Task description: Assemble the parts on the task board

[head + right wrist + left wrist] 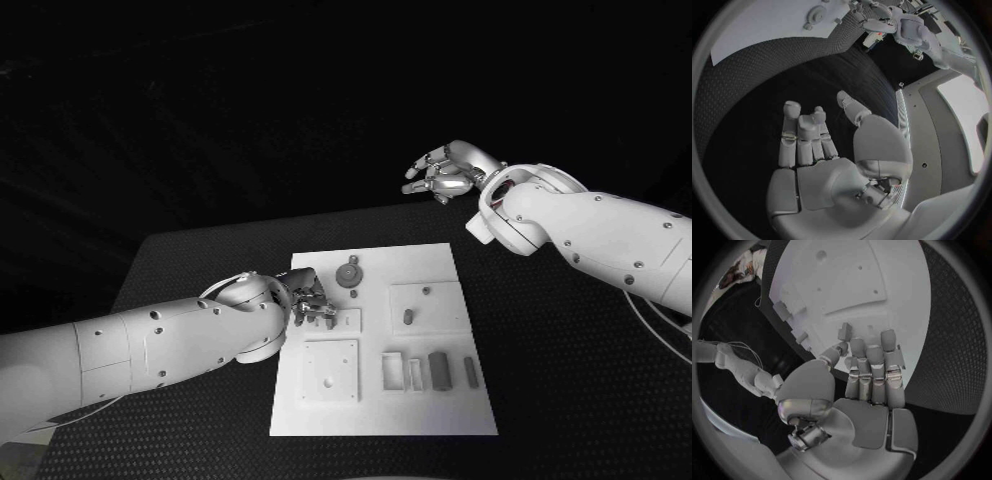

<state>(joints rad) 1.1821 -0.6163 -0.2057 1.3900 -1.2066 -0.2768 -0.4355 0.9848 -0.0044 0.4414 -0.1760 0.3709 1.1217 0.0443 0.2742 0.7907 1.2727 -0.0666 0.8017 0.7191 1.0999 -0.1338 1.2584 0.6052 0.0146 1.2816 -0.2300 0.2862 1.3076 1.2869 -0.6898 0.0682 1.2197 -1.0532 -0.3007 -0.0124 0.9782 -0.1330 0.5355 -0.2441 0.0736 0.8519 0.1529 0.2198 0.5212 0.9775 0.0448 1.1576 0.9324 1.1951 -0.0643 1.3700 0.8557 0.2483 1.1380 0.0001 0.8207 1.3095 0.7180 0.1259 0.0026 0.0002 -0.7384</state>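
Parts [440, 370] lie in a row near the front of the white board [433, 420], which sits mid-desk [577, 400]; left robot hand [306, 298] is over the board's left edge, pinching a small part [844, 331]; farther off, right robot hand [447, 170] hangs beyond the desk, fingers loosely apart, holding nothing.

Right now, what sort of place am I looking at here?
Probably a robotics test bench: a black table bears a white task board with small grey parts, and the robot's left hand works at it while the right hand hangs above the table.
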